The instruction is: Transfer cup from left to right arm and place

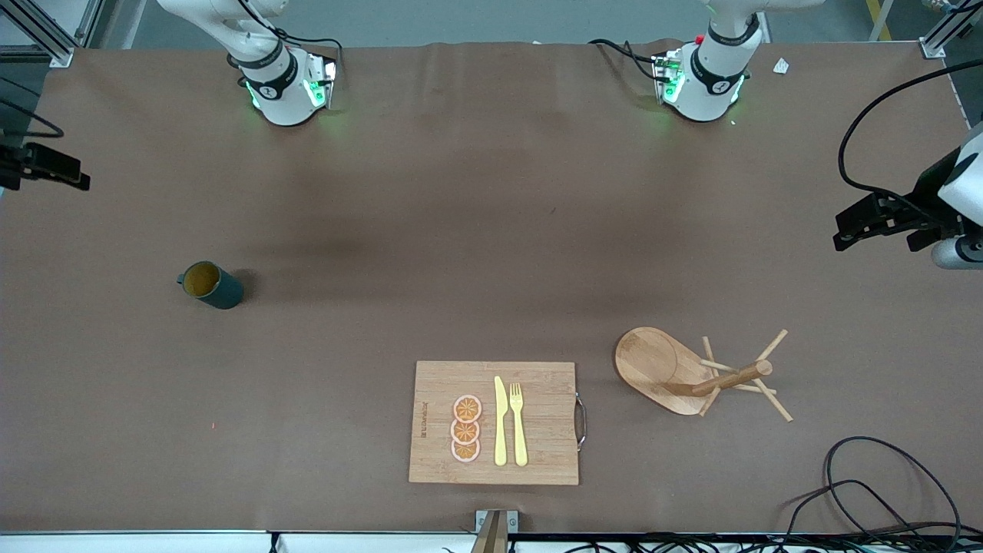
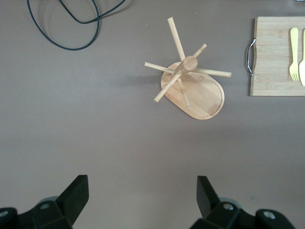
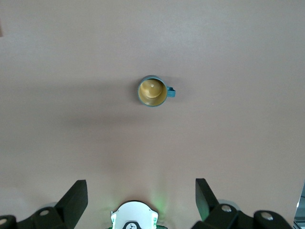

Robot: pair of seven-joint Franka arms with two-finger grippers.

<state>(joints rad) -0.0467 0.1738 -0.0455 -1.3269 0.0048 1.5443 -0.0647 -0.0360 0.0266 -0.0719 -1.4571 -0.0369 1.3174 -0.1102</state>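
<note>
The cup [image 1: 211,284] is a small dark teal mug with a mustard-yellow inside. It stands upright on the brown table toward the right arm's end, and nothing touches it. The right wrist view looks straight down on the cup [image 3: 152,91], with its handle sticking out to one side. My right gripper [image 3: 140,186] hangs high above the table, open and empty, and shows at the edge of the front view as the right gripper [image 1: 73,173]. My left gripper [image 2: 140,183] is open and empty too, up in the air over the left arm's end of the table, left gripper [image 1: 848,230].
A wooden mug tree [image 1: 695,372] on an oval base stands toward the left arm's end, mug tree [image 2: 190,78]. A bamboo cutting board [image 1: 537,468] near the front camera carries three orange slices [image 1: 465,428], a yellow knife [image 1: 500,421] and a fork [image 1: 519,422]. Black cables [image 1: 875,484] lie by the corner.
</note>
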